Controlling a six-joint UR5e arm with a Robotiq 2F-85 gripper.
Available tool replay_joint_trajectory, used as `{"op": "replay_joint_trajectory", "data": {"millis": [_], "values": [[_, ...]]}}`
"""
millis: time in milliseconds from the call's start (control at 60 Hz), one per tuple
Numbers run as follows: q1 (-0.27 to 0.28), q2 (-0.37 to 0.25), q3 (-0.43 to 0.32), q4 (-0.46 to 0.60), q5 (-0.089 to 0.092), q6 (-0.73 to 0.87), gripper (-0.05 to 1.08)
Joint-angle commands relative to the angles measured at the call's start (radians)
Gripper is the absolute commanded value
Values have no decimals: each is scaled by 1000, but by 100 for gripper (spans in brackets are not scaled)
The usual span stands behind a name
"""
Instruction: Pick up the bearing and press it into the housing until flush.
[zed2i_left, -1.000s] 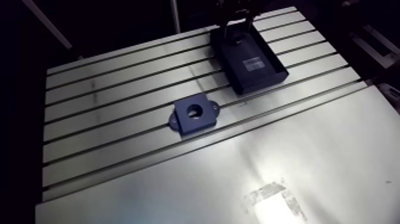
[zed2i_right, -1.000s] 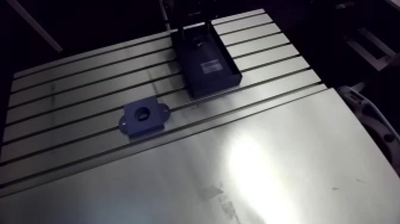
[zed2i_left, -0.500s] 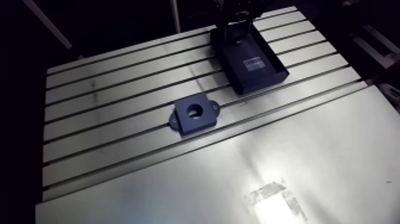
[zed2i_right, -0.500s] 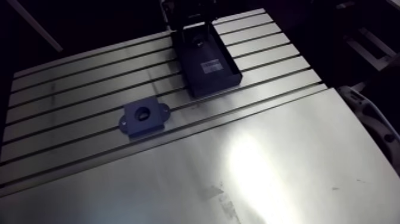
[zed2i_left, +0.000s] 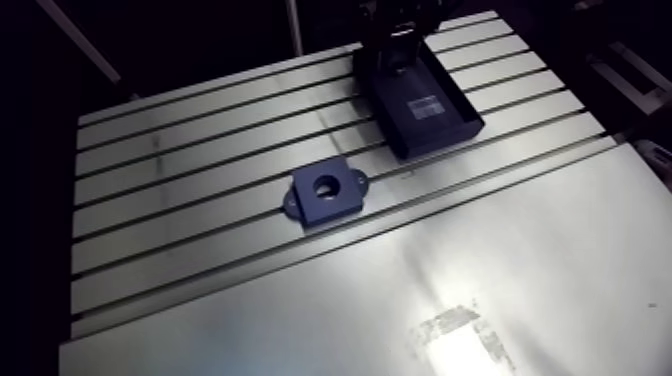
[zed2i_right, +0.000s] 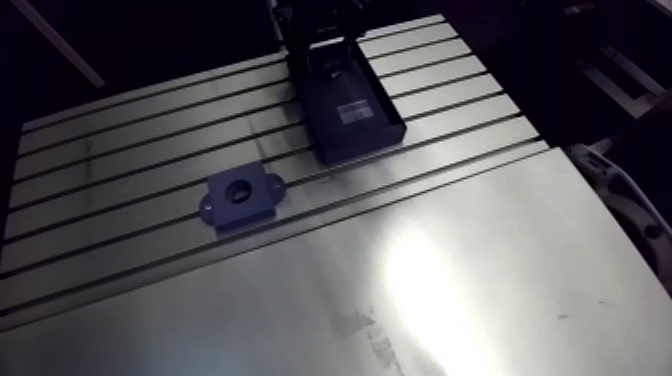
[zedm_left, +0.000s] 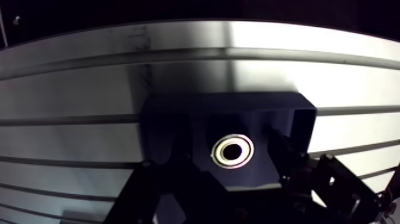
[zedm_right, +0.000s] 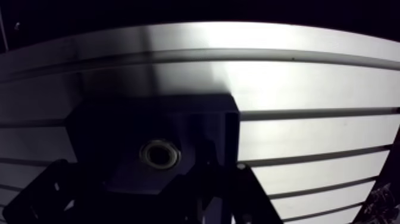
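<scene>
Gripper inside dark tray, 2 fingers spread, bearing loose between them, nothing gripped; housing on slotted table, well apart.

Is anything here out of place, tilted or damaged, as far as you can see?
Nothing stands out. The bearing lies flat in its tray, between the fingers of the open claw, which do not touch it. The housing sits flat on the table, apart from the tray, with its bore empty.

One bearing, one housing, one tray
</scene>
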Motion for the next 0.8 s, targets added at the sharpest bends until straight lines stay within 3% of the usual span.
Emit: {"op": "replay_joint_trajectory", "data": {"millis": [17,800], "values": [[-2,-3,12,1,0,0,28],[-2,-11,21,-3,-1,0,43]]}}
